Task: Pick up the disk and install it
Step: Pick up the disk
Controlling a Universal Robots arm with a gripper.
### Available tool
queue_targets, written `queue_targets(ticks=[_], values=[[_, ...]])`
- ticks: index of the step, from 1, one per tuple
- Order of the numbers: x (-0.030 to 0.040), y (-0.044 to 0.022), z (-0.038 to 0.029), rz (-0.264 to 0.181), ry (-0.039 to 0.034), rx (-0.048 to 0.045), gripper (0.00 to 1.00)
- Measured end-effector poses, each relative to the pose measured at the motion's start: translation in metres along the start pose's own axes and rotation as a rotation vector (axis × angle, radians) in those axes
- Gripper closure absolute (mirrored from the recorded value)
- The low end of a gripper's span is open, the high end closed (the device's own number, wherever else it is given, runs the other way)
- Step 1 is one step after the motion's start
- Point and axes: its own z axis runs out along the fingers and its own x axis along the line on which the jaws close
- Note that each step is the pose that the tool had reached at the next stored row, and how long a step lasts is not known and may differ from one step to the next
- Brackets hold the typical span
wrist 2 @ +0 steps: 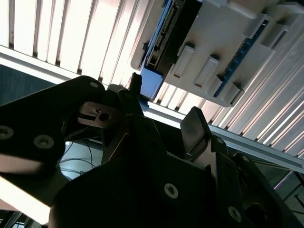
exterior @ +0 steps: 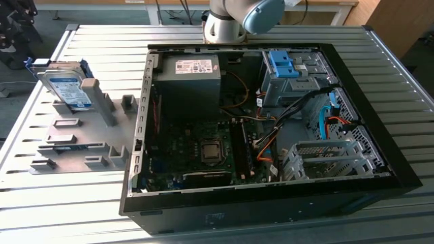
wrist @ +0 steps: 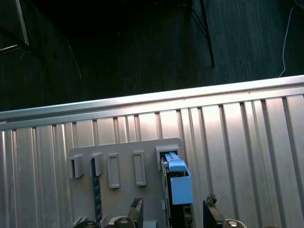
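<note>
The disk (exterior: 66, 90) stands upright in a grey slotted holder (exterior: 81, 147) on the table at the exterior view's left. It is silver with a white-and-blue label and a blue bracket. In the first wrist view the disk (wrist: 178, 183) shows edge-on in the holder (wrist: 118, 161), some way beyond my gripper (wrist: 173, 210). The gripper is open, its two fingertips spread to either side of the disk's line and holding nothing. The second wrist view has the disk's edge (wrist 2: 161, 35) past the dark fingers (wrist 2: 195, 124). Part of the arm (exterior: 234, 20) rises behind the case.
An open black computer case (exterior: 271, 208) lies on the ribbed metal table (exterior: 101, 46). Inside it are a grey power supply (exterior: 190, 81), a motherboard (exterior: 203, 147), a drive bay with a blue bracket (exterior: 285, 65) and a metal cage (exterior: 326, 158).
</note>
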Motion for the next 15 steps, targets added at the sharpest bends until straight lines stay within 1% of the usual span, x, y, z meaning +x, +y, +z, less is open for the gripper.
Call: queue_targets(ticks=[5, 9, 10, 12, 15], values=[[0.0006, 0.0039, 0.0075, 0.0, -0.0017, 0.0121, 0.4], [0.001, 0.0048, 0.0146, -0.004, -0.002, 0.0125, 0.4], [0.0011, 0.0052, 0.0164, -0.005, -0.0027, 0.0124, 0.4], [0.0012, 0.006, 0.0198, -0.006, -0.0063, 0.0123, 0.4], [0.0012, 0.0064, 0.0227, -0.006, -0.0066, 0.0128, 0.4]])
